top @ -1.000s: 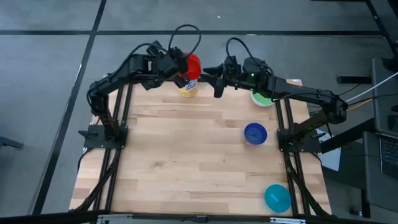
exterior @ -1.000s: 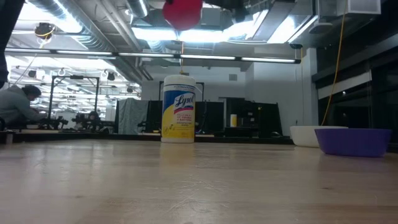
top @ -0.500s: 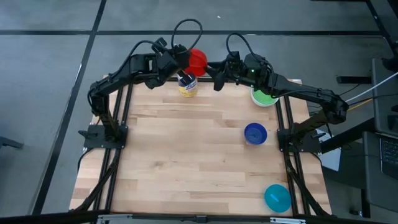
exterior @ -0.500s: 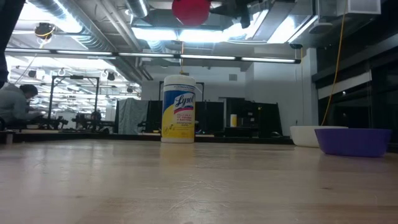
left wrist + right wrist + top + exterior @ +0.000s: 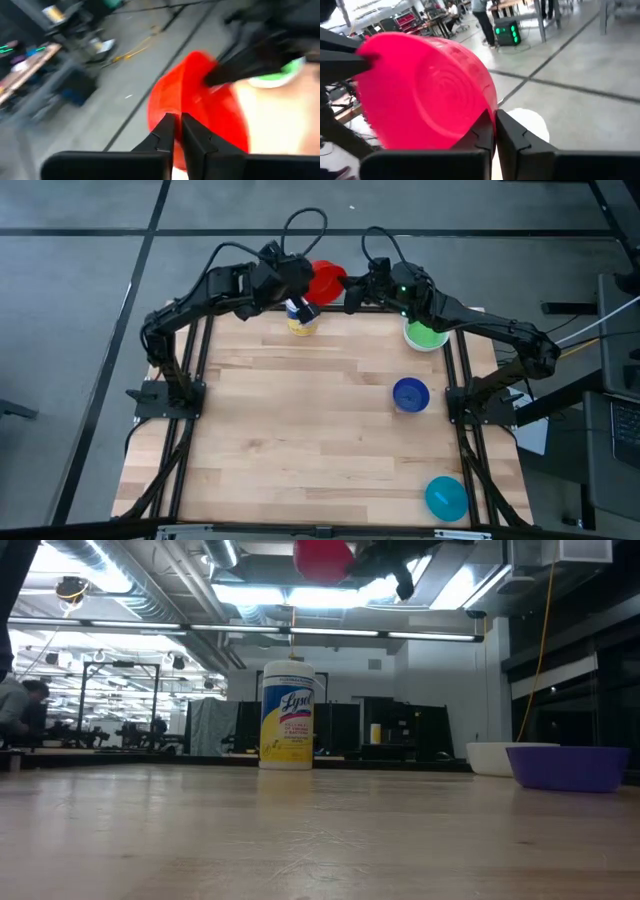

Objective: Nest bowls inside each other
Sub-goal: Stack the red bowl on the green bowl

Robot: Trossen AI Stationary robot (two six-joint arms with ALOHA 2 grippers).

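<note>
Mid-air handover above the far edge of the bench (image 5: 300,420). The red bowl (image 5: 326,282), a smooth, glossy round plastic shell with faint concentric rings on its base, hangs high over the bench between both arms. The left claw (image 5: 305,288) pinches one part of its thin rim with fingers nearly together; the right claw (image 5: 350,288) is closed on the opposite side of the rim.

Risk: with both claws clamped, any pull by either arm could flex the thin wall or snap the bowl out of one grip. A slip from this height would likely drop it onto the white canister (image 5: 302,320) with the yellow label standing just below, or off the far edge.

The green bowl (image 5: 424,335) sits inside the white bowl (image 5: 489,757) at far right. The dark blue bowl (image 5: 410,394) and teal bowl (image 5: 446,497) rest apart on the pale, planked wood surface.
</note>
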